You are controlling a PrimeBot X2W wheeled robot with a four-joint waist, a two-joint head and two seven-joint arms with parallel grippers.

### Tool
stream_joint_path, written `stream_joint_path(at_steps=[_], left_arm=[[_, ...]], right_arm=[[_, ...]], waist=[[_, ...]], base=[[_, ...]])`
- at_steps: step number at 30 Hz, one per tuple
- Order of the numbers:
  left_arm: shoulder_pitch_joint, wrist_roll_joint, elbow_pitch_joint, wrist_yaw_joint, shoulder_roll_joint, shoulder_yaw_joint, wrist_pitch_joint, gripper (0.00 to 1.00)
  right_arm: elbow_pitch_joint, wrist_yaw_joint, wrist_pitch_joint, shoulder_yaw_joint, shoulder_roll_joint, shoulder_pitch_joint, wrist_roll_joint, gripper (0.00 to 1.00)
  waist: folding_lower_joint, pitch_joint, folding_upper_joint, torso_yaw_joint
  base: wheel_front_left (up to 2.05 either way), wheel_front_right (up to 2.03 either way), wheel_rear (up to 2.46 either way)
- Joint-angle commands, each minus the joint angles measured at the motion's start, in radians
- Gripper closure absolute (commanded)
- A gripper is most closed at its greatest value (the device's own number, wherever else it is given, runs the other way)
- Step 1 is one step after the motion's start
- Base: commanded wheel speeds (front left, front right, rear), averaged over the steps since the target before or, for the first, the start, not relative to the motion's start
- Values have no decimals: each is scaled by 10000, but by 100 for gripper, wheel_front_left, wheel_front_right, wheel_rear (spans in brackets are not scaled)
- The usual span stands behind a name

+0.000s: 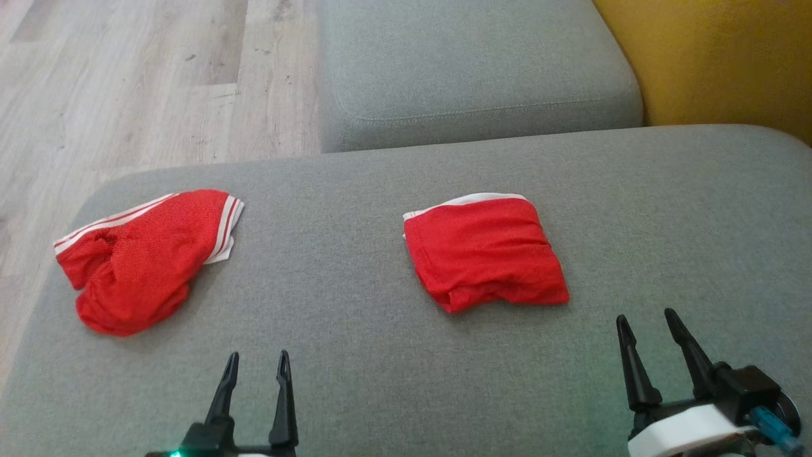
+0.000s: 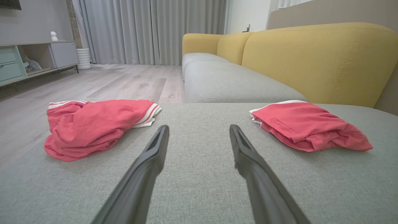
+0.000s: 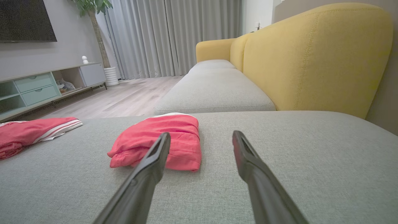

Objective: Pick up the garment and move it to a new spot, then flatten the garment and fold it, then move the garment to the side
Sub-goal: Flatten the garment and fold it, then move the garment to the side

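My left gripper (image 1: pixel 259 355) and right gripper (image 1: pixel 646 317) wide open, empty; folded garment (image 1: pixel 485 251) on the sofa cushion (image 1: pixel 380 343) at my right's eleven o'clock. Moving it aside, I'd pinch every layer together.

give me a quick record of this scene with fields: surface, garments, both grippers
surface: grey cushion, wood floor beyond it
left garment: red with white stripes, crumpled, near the cushion's left edge
right garment: red with white trim, folded into a rough square, mid-cushion
left gripper: open, empty, over bare cushion, apart from both garments
right gripper: open, empty, on the near side of the right garment, not touching it
backrest: yellow, far right
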Motion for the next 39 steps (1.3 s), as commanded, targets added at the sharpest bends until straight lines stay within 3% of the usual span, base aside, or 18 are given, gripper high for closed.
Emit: stream_joint_path(at_steps=[1,21,31,39], left_arm=[[-326,98,-273,-57,-16,329,-53,0],[-397,-28,-482,-69,-16,440,-53,0],[-805,451,-1223,-7,-16,82,-53,0],[-1675,497,-1675,131,-16,-473,-53,0]], right_arm=[[-355,65,-64,180,-43,-289,-93,0],[-60,65,-64,148,55,-325,295,0],[1910,65,-64,-196,-248,-2296,956,0],[4641,65,703,686,-1138,-5182,2910,0]], waist=[[1,-11,0,12],[1,337,0,473],[1,1723,0,1203],[1,3009,0,1748]], base=[[0,0,0],[0,0,0],[0,0,0],[0,0,0]])
